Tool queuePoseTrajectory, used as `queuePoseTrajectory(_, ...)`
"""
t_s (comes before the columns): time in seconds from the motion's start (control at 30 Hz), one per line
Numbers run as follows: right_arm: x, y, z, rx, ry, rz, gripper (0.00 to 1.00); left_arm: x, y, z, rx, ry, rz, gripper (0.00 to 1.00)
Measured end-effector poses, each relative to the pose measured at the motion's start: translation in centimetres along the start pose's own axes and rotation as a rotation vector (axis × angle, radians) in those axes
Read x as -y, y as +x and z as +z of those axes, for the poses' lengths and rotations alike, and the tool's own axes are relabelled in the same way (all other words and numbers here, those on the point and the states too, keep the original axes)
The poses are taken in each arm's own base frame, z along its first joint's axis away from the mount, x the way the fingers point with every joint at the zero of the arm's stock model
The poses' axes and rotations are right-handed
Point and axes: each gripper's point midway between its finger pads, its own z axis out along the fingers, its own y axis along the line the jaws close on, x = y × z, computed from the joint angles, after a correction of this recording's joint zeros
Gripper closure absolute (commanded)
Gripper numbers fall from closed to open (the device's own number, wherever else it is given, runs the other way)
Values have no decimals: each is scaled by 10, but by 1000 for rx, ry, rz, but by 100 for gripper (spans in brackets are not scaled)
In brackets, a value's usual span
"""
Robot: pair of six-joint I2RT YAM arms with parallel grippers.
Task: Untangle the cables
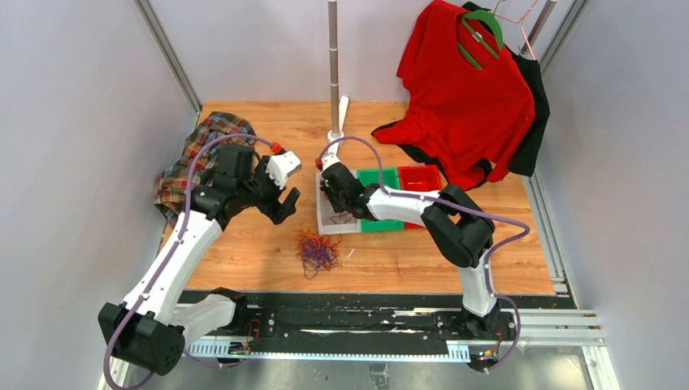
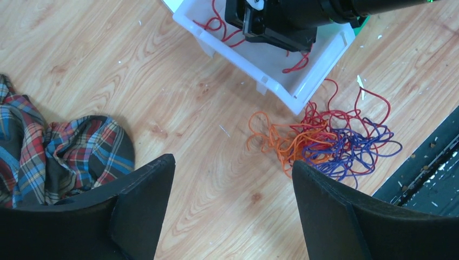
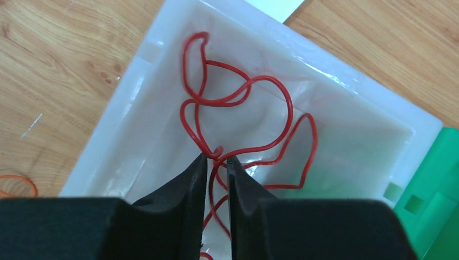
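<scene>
The left gripper (image 2: 233, 162) hangs wide open over the wooden table (image 1: 244, 252), holding nothing, at 9 o'clock from the white tray (image 1: 345, 226). The right gripper (image 3: 216, 160) reaches down into that tray, its jaws drawn to a narrow slit with 1 red cable (image 3: 243, 92) running through it; whether they pinch it cannot be told. The tangle of cables (image 1: 317, 250), red, orange and purple, lies on the table at 6 o'clock from the tray.
</scene>
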Motion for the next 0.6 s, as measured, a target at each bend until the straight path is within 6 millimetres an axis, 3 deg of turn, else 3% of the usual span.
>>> queuePoseTrajectory(0.07,1,-2,-1,-1,6,-12,57,1,2,-2,2,-2,11,17)
queuePoseTrajectory(0.1,0,-3,-3,-1,6,-16,54,2,5,-2,-2,0,21,17)
queuePoseTrajectory(0.2,1,-14,-15,17,9,-34,52,5,17,-2,-33,13,31,17)
queuePoseTrajectory(0.3,2,-37,-36,71,3,-29,52,5,24,-3,-55,17,29,18)
queuePoseTrajectory(0.5,3,-86,-72,193,-12,1,48,8,22,-12,-34,12,48,21)
queuePoseTrajectory(0.6,4,-93,-79,209,-14,5,48,10,22,-14,-33,19,55,23)
